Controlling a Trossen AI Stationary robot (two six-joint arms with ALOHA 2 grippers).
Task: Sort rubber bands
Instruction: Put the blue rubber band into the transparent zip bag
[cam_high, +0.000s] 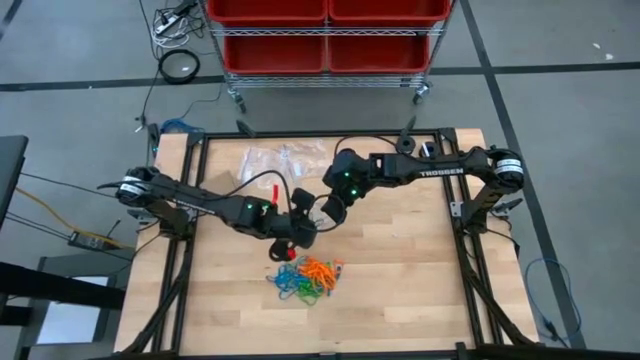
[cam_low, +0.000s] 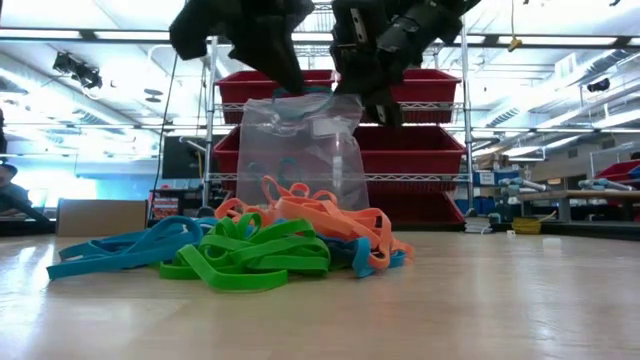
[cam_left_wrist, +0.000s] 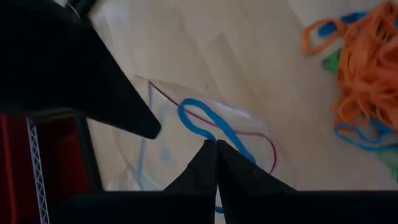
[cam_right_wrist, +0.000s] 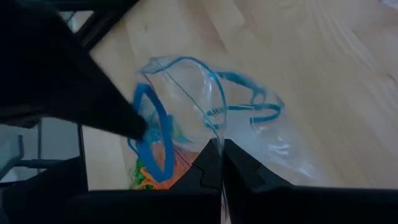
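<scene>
Left gripper (cam_high: 298, 240): sits just left of the desk's middle, hanging over the top edge of the pile. Fingers pressed together, pinching a blue band (cam_left_wrist: 208, 127) right at the tips over the mouth of a clear bag, far as the left wrist view shows.

Pile of rubber bands (cam_high: 306, 280): at about 6 o'clock from the two grippers, a bit below desk centre. Orange, blue and green all tangled together, so the bulk is still unsorted.

Right gripper (cam_high: 330, 212): just at 1 o'clock from the left one, nearly touching it. Fingers pressed together on one side of the bag's mouth, holding it up.

Bag contents: a few blue bands (cam_right_wrist: 152, 134) look to be inside or at the opening, can't count them.

Spare bags (cam_high: 280, 160): flat at 12 o'clock on the desk (cam_high: 420, 280), look empty.

Progress: early days I'd say. Some blue bagged, most of the blue plus all the orange and green left.
</scene>
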